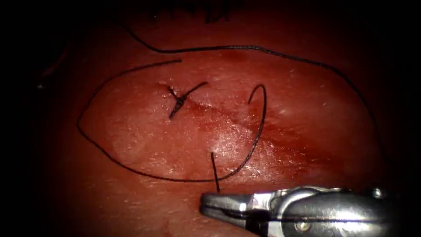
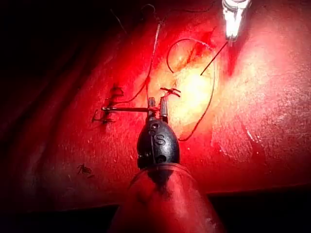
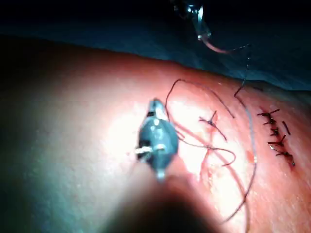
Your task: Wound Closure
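Though its shaft runs out of frame, your right tool [image 1: 206,207] sits closed on a short taut thread [image 1: 214,171] beside the cut [image 1: 228,120], while your left tool [image 3: 201,35] grips the needle [image 3: 217,48] near one end, which one unclear, clear of the tissue [image 1: 144,145].

A dark surround is seen on every side in the endoscope view, where the light is concentrated at the centre and fades to black toward the edges. In the right wrist view, a dull blue-grey drape [image 3: 121,46] is seen behind the lit area, with darkness beyond it. In the left wrist view, strong light is thrown on one patch while the remainder is left in shadow.
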